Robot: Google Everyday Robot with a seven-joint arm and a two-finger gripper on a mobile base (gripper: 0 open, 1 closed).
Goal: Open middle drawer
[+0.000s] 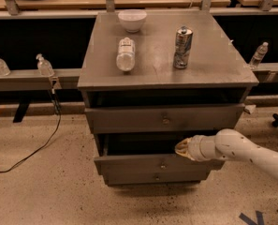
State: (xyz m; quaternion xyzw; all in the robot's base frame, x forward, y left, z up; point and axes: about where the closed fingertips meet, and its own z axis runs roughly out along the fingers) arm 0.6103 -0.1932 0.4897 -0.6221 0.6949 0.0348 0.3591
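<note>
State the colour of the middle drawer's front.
The middle drawer is grey metal, seen in the camera view; the end effector sits at its top edge.

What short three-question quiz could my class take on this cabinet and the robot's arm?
1. True or false: the can lies on its side on the cabinet top.
2. Where is the gripper? A) over the can B) at the top edge of the middle drawer, right of its knob C) resting on the cabinet top
3. Fill in: the white dish at the back of the cabinet top is a ____.
Key: 1 false, it stands upright. 2 B. 3 bowl.
</note>
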